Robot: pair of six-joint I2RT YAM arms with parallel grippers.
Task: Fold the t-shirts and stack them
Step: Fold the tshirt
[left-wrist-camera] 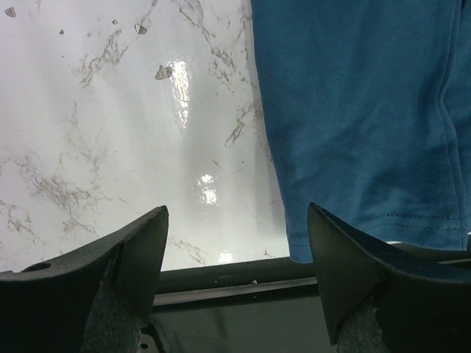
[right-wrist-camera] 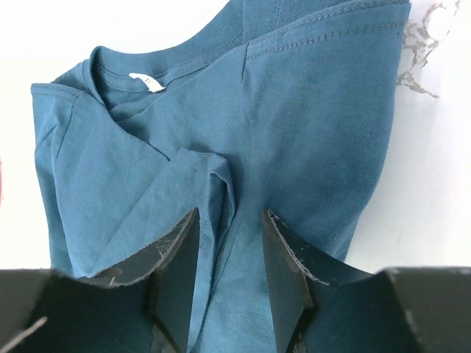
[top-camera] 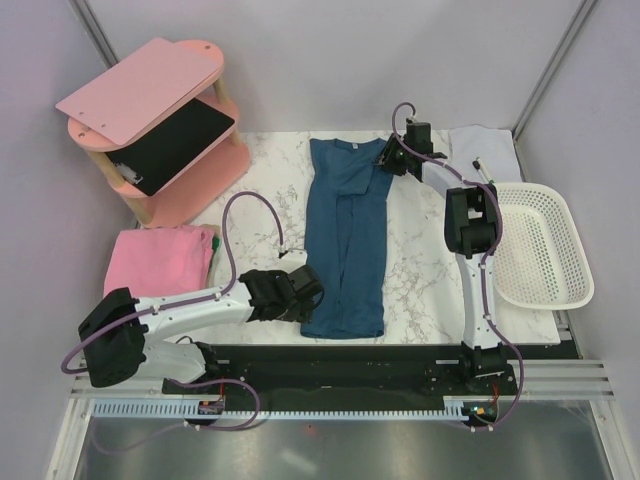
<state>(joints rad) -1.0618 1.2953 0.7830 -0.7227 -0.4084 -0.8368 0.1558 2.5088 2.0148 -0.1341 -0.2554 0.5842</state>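
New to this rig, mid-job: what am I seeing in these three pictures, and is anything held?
Two robot arms are bolted at the near edge of a marble table. One picture looks down from above; the other two look out from each wrist, past its own fingers. A teal t-shirt lies there, sides folded in; a pink t-shirt sits folded at left. The left gripper is open beside the teal hem corner; the right gripper is closing over folded cloth near the collar. Neither visibly holds anything.

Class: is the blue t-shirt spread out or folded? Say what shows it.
Partly folded. The blue t-shirt lies as a long narrow strip, sides turned in over its middle, not yet folded lengthwise.
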